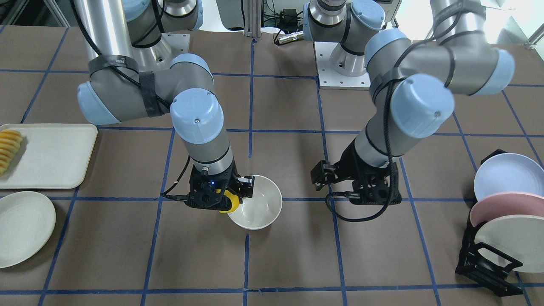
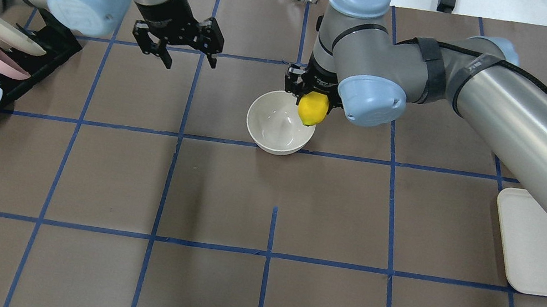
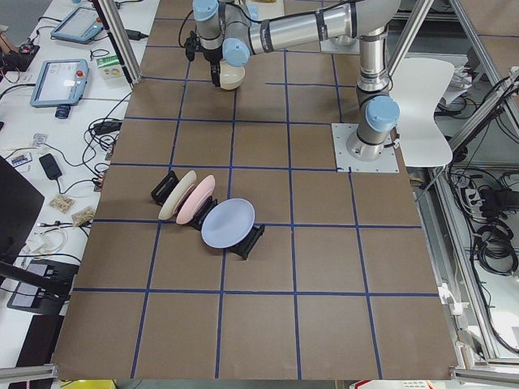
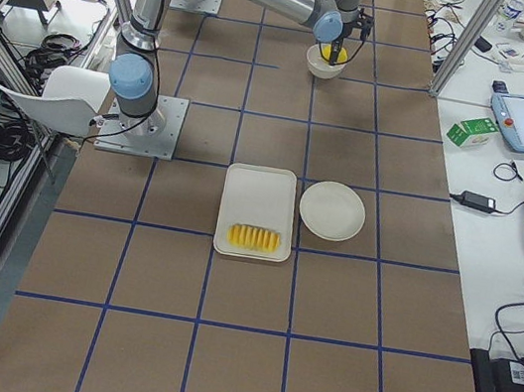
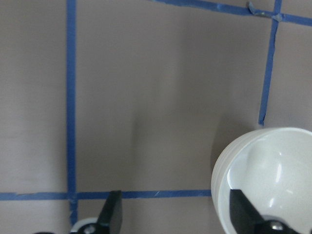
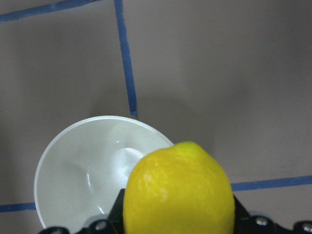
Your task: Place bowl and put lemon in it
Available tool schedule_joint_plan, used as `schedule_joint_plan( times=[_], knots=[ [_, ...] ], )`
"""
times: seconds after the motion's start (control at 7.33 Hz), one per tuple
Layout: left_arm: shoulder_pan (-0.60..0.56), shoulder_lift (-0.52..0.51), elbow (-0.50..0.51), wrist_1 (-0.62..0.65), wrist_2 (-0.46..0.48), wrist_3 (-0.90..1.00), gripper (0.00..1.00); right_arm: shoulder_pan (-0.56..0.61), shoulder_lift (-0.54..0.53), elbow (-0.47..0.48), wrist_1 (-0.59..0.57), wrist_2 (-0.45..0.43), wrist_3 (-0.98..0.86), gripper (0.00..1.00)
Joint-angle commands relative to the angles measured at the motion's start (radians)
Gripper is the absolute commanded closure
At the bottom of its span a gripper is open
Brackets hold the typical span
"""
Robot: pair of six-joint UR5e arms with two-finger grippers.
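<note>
The off-white bowl [image 1: 260, 209] stands upright mid-table; it also shows in the overhead view [image 2: 277, 127], the left wrist view [image 5: 273, 168] and the right wrist view [image 6: 80, 170], and its inside holds nothing. My right gripper [image 1: 227, 200] [image 2: 313, 103] is shut on the yellow lemon [image 1: 230, 204] [image 2: 313, 109] [image 6: 178, 192] and holds it above the bowl's rim on the right arm's side. My left gripper [image 2: 190, 57] [image 5: 178, 214] is open and holds nothing, apart from the bowl on its other side, above bare table.
A black rack of upright plates [image 1: 488, 255] [image 2: 13, 68] stands at the table's end on my left. An off-white tray [image 1: 55, 155] with a ridged bread roll and a flat plate [image 1: 23, 227] lie at the end on my right.
</note>
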Motion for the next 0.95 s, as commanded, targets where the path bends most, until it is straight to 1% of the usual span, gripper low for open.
schedule_joint_plan(
  times=[0.0, 0.14, 0.27, 0.41, 0.68, 0.82],
  knots=[
    [0.016, 0.101, 0.088, -0.217, 0.081, 0.068, 0.08, 0.044, 0.054, -0.008, -0.074, 0.004, 0.022, 1.0],
    [0.021, 0.144, 0.086, -0.24, 0.105, 0.115, 0.08, 0.05, 0.06, 0.002, -0.069, 0.004, 0.021, 1.0],
    [0.024, 0.172, 0.075, -0.242, 0.119, 0.175, 0.07, 0.051, 0.089, 0.003, -0.071, 0.003, 0.007, 1.0],
    [0.023, 0.195, 0.055, -0.236, 0.101, 0.171, 0.02, 0.054, 0.093, 0.003, -0.074, 0.003, 0.019, 0.73],
    [0.027, 0.202, 0.032, -0.199, 0.089, 0.158, 0.0, 0.054, 0.089, -0.007, -0.073, 0.001, 0.019, 0.03],
    [0.027, 0.202, 0.03, -0.199, 0.086, 0.157, 0.0, 0.053, 0.075, -0.01, -0.071, -0.017, 0.006, 0.0]
  ],
)
